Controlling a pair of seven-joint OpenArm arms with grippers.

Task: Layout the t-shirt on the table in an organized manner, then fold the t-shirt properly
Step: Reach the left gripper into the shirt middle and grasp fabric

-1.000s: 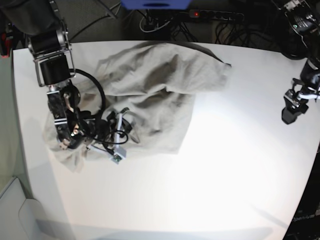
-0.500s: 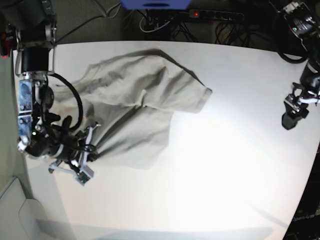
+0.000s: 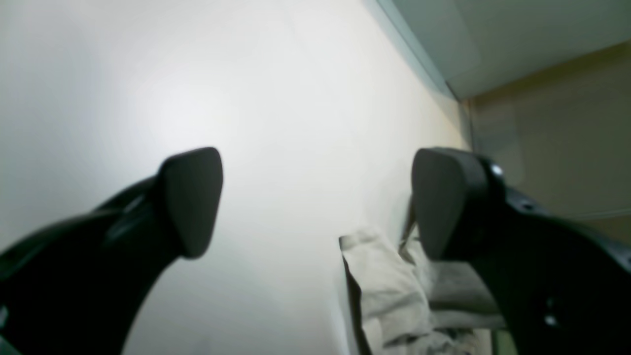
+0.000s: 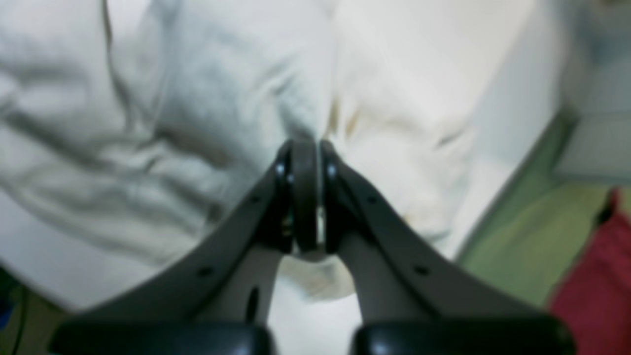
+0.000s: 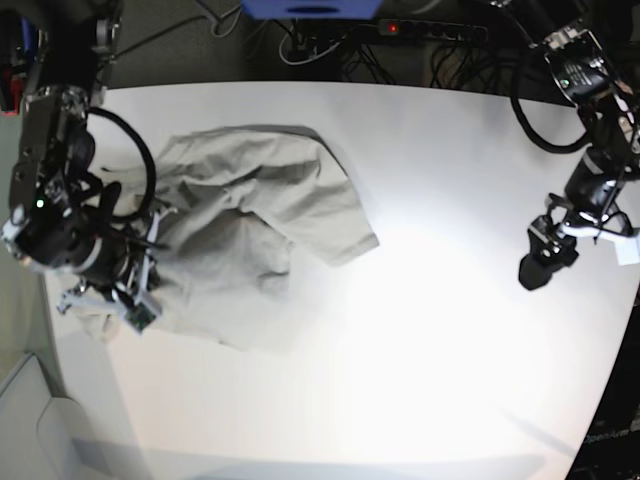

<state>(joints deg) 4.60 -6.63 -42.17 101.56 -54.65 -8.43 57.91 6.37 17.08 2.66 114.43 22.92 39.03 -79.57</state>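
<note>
The light grey-beige t-shirt (image 5: 245, 225) lies crumpled on the left part of the white table (image 5: 420, 350), one sleeve pointing toward the middle. At the shirt's left edge, close to the table's left side, my right gripper (image 5: 105, 298) is shut on a pinch of fabric. The right wrist view shows this gripper (image 4: 305, 150) with its jaws pressed together on a fold of the t-shirt (image 4: 207, 113). My left gripper (image 5: 538, 268) hovers over bare table at the far right, open and empty. In the left wrist view its fingers (image 3: 192, 197) stand wide apart, and the t-shirt (image 3: 384, 291) shows far off.
A power strip (image 5: 430, 30) and cables lie behind the table's back edge. The table's left edge (image 5: 45, 300) runs right beside my right arm. A pale box (image 5: 40, 420) sits off the table at the front left. Red cloth (image 4: 591, 266) shows beyond the edge.
My right arm has pulled the shirt to the left, bunching it near the table's left edge, and its jaws have closed fully. The left gripper drifted slightly inward and nearer.
</note>
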